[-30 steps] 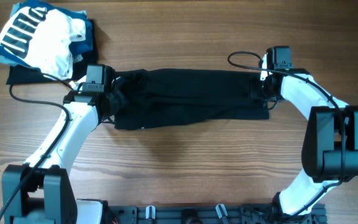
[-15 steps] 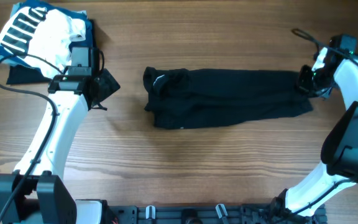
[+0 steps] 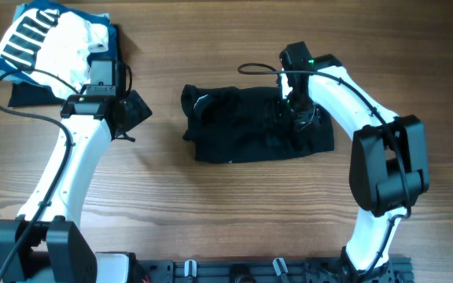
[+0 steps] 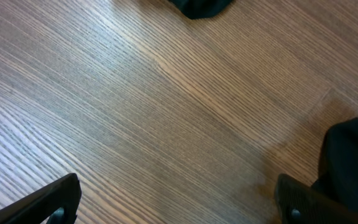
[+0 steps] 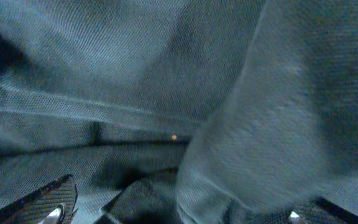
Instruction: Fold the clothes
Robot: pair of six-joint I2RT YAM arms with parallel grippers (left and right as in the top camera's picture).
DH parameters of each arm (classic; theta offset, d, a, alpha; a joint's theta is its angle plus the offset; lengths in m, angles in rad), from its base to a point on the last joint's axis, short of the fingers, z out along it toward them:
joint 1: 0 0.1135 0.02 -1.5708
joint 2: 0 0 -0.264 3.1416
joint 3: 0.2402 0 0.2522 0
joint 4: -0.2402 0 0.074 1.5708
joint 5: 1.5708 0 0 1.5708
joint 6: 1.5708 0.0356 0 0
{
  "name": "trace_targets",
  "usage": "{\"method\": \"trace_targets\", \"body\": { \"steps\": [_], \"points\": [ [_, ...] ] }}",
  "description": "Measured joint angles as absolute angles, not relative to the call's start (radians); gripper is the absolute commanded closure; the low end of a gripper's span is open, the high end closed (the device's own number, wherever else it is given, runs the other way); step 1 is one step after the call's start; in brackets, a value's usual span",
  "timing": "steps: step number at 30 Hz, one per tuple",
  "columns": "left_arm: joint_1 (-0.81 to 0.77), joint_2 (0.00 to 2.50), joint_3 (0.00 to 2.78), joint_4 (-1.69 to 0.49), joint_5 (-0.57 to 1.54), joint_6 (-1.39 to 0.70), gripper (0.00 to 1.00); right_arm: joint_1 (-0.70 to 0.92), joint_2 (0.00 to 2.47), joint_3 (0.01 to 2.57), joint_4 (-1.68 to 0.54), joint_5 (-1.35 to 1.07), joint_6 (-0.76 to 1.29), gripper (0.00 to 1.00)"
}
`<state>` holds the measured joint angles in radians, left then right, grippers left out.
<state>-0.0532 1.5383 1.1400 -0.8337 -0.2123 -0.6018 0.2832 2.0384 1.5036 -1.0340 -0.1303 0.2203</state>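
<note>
The black shirt (image 3: pixel 242 126) lies in the middle of the table as a short bundle, its right end doubled over onto it. My right gripper (image 3: pixel 293 118) hovers low over that doubled part. In the right wrist view dark fabric (image 5: pixel 166 93) fills the frame and the right gripper (image 5: pixel 179 214) stands open, with a bunched fold lying between the wide-apart fingertips (image 5: pixel 48 208). My left gripper (image 3: pixel 136 110) is open over bare wood left of the shirt. In the left wrist view the left gripper (image 4: pixel 179 205) has only wood between its fingers, and the shirt's edge (image 4: pixel 353 155) shows at the right.
A pile of white, blue-and-white striped and dark garments (image 3: pixel 53 47) sits at the table's far left corner, just behind the left arm. A corner of dark cloth (image 4: pixel 201 6) shows at the top of the left wrist view. Bare wooden table (image 3: pixel 226 212) spreads in front of the shirt.
The left gripper let go of the shirt's left end and rose a little. The right arm pulled the shirt rightward, then carried its right end leftward over the middle, and its jaws opened.
</note>
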Motion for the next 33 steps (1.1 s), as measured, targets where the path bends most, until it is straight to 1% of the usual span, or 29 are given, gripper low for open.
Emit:
{"method": "trace_targets", "body": {
  "steps": [2,3,4,5,7,11,14,15,16,17,18,19,24,25,26,27,28,29,31,32,33],
  "points": [
    [-0.053,1.538,1.14,-0.834,-0.212,-0.601,0.0,0.263,1.991,1.547,-1.077,-0.129,0.22,0.01],
    [-0.053,1.538,1.14,-0.834,-0.212,-0.599,0.0,0.247,1.949,1.559,-1.116,-0.113,0.223,0.08],
    [-0.053,1.538,1.14,-0.834,-0.212,-0.599,0.0,0.239,1.929,1.562,-1.142,-0.101,0.224,0.18],
    [-0.053,1.538,1.14,-0.834,-0.212,-0.599,0.0,0.234,1.92,1.562,-1.151,-0.088,0.226,0.24],
    [-0.053,1.538,1.14,-0.834,-0.212,-0.598,0.0,0.234,1.919,1.534,-1.103,-0.076,0.234,0.26],
    [-0.053,1.538,1.14,-0.835,-0.212,-0.595,0.0,0.233,1.92,1.424,-0.828,-0.04,0.269,0.25],
    [-0.053,1.538,1.14,-0.835,-0.212,-0.595,0.0,0.233,1.941,1.406,-0.742,0.027,0.304,0.25],
    [-0.053,1.538,1.14,-0.835,-0.212,-0.595,0.0,0.233,1.95,1.406,-0.728,0.047,0.314,0.33],
    [-0.053,1.538,1.14,-0.835,-0.212,-0.595,0.0,0.232,1.967,1.406,-0.715,0.061,0.319,0.51],
    [-0.053,1.538,1.14,-0.834,-0.212,-0.595,0.0,0.232,1.981,1.406,-0.71,0.065,0.325,0.67],
    [-0.053,1.538,1.14,-0.834,-0.212,-0.595,0.0,0.232,1.992,1.406,-0.705,0.065,0.328,0.88],
    [-0.053,1.538,1.14,-0.834,-0.212,-0.595,0.0,0.232,2.003,1.406,-0.699,0.064,0.334,0.96],
    [-0.053,1.538,1.14,-0.834,-0.212,-0.595,0.0,0.232,2.011,1.416,-0.693,0.007,0.34,0.96],
    [-0.053,1.538,1.14,-0.832,-0.212,-0.595,0.0,0.232,2.011,1.424,-0.682,-0.018,0.34,0.94],
    [-0.053,1.538,1.14,-0.828,-0.212,-0.595,0.0,0.233,2.011,1.432,-0.655,-0.046,0.34,0.89],
    [-0.053,1.538,1.14,-0.826,-0.212,-0.595,0.0,0.237,2.011,1.443,-0.617,-0.099,0.348,0.77],
    [-0.053,1.538,1.14,-0.825,-0.212,-0.595,0.0,0.241,2.011,1.443,-0.603,-0.118,0.353,0.71],
    [-0.053,1.538,1.14,-0.823,-0.212,-0.595,0.0,0.255,2.011,1.444,-0.592,-0.154,0.363,0.49],
    [-0.053,1.538,1.14,-0.823,-0.212,-0.595,0.0,0.281,2.011,1.444,-0.59,-0.193,0.371,0.11],
    [-0.053,1.538,1.14,-0.823,-0.212,-0.595,0.0,0.29,2.011,1.444,-0.59,-0.207,0.368,0.08],
    [-0.053,1.538,1.14,-0.823,-0.212,-0.595,0.0,0.294,2.011,1.446,-0.597,-0.221,0.37,0.07]
  ]
}}
